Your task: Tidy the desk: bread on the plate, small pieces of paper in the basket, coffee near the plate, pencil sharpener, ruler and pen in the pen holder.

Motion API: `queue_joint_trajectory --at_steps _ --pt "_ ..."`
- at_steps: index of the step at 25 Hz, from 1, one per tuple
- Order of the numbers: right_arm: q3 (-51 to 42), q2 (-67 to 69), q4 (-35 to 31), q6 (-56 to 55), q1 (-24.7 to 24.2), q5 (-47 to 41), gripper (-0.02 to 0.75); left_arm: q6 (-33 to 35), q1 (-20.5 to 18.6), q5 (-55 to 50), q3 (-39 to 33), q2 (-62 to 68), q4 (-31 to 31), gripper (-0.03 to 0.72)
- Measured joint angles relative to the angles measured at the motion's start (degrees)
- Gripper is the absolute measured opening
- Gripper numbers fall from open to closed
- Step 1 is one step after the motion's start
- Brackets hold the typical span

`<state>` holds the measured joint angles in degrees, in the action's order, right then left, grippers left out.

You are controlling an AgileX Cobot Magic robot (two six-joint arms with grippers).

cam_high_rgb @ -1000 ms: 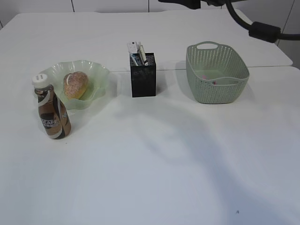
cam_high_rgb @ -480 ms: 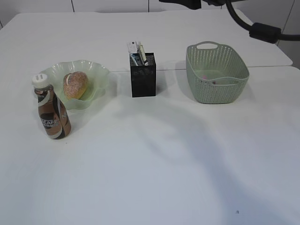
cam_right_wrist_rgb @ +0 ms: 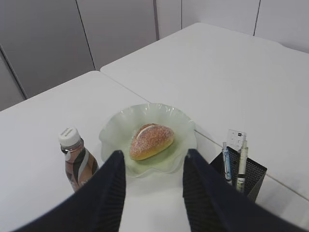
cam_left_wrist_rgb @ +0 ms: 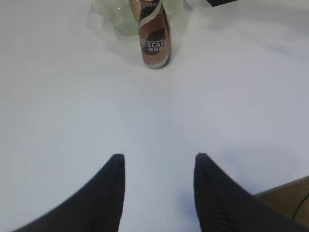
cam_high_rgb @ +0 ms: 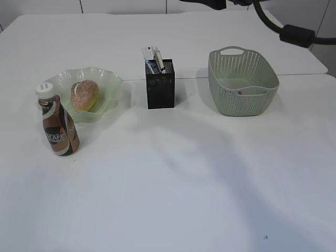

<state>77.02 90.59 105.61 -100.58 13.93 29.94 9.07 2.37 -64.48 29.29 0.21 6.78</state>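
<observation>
Bread, a sugared brown roll [cam_high_rgb: 84, 95], lies on the pale green wavy glass plate [cam_high_rgb: 107, 81], the brown coffee bottle [cam_high_rgb: 58, 124] just beside it. Stationery fills the black mesh pen holder [cam_high_rgb: 160, 90], paper lies in the green plastic basket [cam_high_rgb: 262, 103]; the tidying looks finished. Left pincer [cam_left_wrist_rgb: 159, 166] and right pincer [cam_right_wrist_rgb: 152, 162] both gape empty above the white bench [cam_high_rgb: 184, 184].

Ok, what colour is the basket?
Pale sage green, the basket has perforated walls; the exterior view shows it best.

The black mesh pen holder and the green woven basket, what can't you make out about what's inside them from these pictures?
- Black mesh pen holder: in the exterior and right wrist views only the tops of two pens and a ruler show; its walls hide any pencil sharpener.
- Green woven basket: in the exterior view something pale and pink lies inside, too small to identify; the near wall hides part of the floor.
- The left wrist view crops the holder to a corner.
</observation>
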Motion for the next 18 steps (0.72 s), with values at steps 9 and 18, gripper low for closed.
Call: queue_joint_trajectory --at_steps 9,18 --pt "0.0 0.0 0.0 0.0 -0.22 -0.58 0.331 -0.37 0.0 0.11 0.0 0.0 1.64 0.309" --pt "-6.92 -1.66 0.0 0.08 -2.89 -4.21 0.331 -0.37 0.0 0.11 0.0 0.0 1.77 0.309"
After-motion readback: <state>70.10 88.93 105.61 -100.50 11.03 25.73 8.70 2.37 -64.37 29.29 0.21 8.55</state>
